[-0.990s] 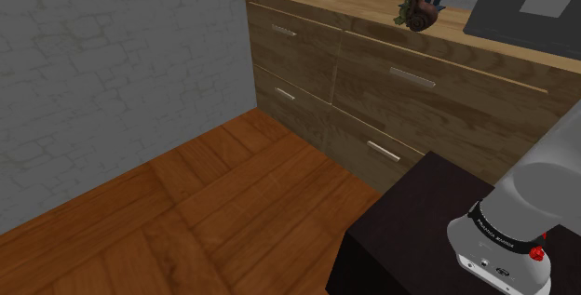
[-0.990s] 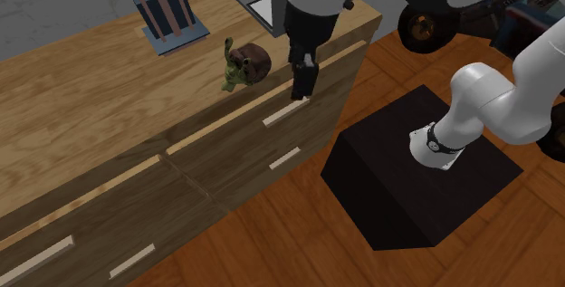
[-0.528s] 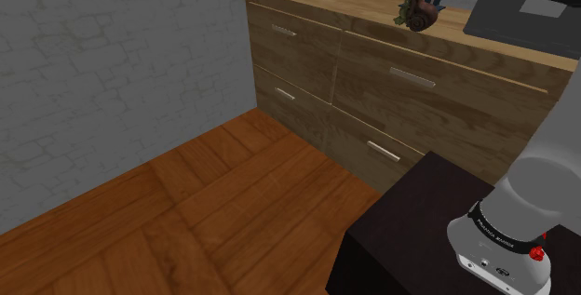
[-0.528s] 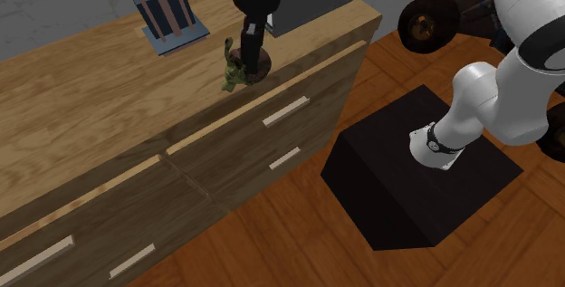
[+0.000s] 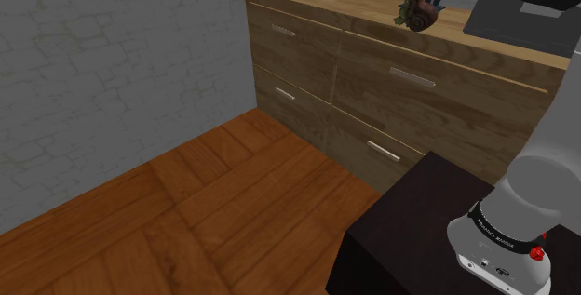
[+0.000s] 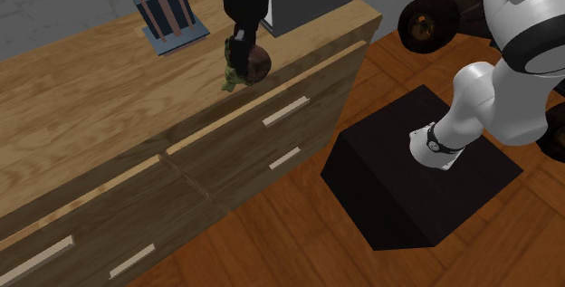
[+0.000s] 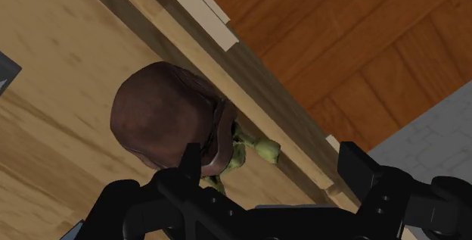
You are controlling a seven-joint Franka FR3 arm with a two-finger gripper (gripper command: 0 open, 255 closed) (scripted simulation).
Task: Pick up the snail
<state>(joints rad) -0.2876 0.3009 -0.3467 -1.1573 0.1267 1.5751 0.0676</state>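
Now, the wrist view: my gripper (image 7: 271,155) looks down on the snail (image 7: 170,117), which sits on the top of the wooden dresser (image 7: 45,148), close to its front edge. The fingers (image 7: 355,172) are spread, and nothing is clasped between them. The brown shell (image 7: 155,113) lies at and beyond one fingertip, and I cannot tell whether that tip touches it or hangs just above. Only the green head (image 7: 261,151) and the shell's front rim poke into the gap, and they stay apart from the other finger. The snail's long axis, shell to head, runs roughly along the dresser's front edge. As I read it, it also runs nearly along the line on which the fingers close.

Second exterior view: the gripper hangs over the snail, pointing steeply down, with its tip at the shell. The white arm (image 6: 507,23) rises from the black stand (image 6: 407,186) on the wooden floor and arches across above the drawer fronts, wrist bent downward over the dresser top.

My judgement of the step is final alignment before the grasp. The relation that matters is the offset — the bulk of the shell lies to one finger's side, not centred in the gap. Closing from here would likely catch only the soft head and the shell's rim or push the shell aside. I would shift toward the shell, or turn the wrist so the fingers straddle its narrower width, before descending.
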